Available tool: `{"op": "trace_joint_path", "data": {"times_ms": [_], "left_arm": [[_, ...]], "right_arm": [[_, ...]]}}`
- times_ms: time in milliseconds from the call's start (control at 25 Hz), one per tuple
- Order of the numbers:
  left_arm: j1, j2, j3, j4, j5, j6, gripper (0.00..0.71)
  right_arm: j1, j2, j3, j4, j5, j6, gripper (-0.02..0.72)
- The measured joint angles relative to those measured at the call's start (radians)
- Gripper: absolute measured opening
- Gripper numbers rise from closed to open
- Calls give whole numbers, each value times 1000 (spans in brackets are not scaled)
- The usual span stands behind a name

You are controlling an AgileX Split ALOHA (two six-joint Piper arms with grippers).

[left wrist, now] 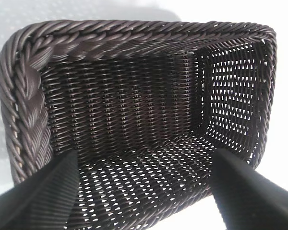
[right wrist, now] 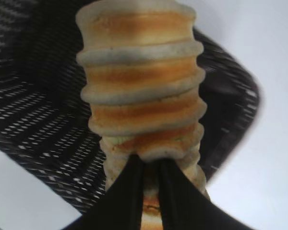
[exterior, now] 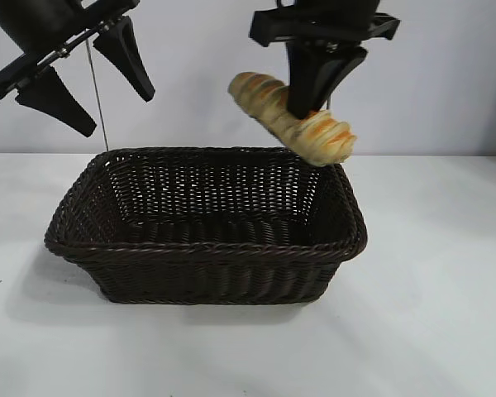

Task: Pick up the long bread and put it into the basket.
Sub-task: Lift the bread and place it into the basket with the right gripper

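- Right gripper [exterior: 312,107]: black, pointing steeply downward above the far right corner of the basket; its fingers are clamped on the middle of the long bread
- Long bread [exterior: 291,117]: elongated pale-yellow loaf with golden-orange crosswise ridges, held in the air, tilted, its lower end over the basket's right rim; it touches neither basket nor table
- Basket [exterior: 205,248]: large rectangular dark-brown woven wicker container with sloping sides and braided rim, resting on the white table [exterior: 430,314]; nothing lies inside it
- Left gripper [exterior: 87,70]: black, raised above the basket's far left corner, fingers spread wide and grasping nothing
- Right wrist view: the fingertips [right wrist: 134,182] appear to pinch one ridge, though the contact itself is partly hidden
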Motion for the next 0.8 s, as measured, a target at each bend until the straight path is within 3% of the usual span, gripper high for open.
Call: {"op": "trace_joint_path", "data": {"times_ms": [240,320,480,560,800], "left_arm": [[0,0,0,0,0,0,552],[0,0,0,0,0,0,552],[0,0,0,0,0,0,552],[0,0,0,0,0,0,552],[0,0,0,0,0,0,552]], "right_arm": [[0,54,0,11,-21,0,115],[0,55,0,11,-22,0,198],[0,55,-1,11,-21,0,440],[0,54,-1,11,-18,0,512],[-19,14,-25,12,14,23,556]]}}
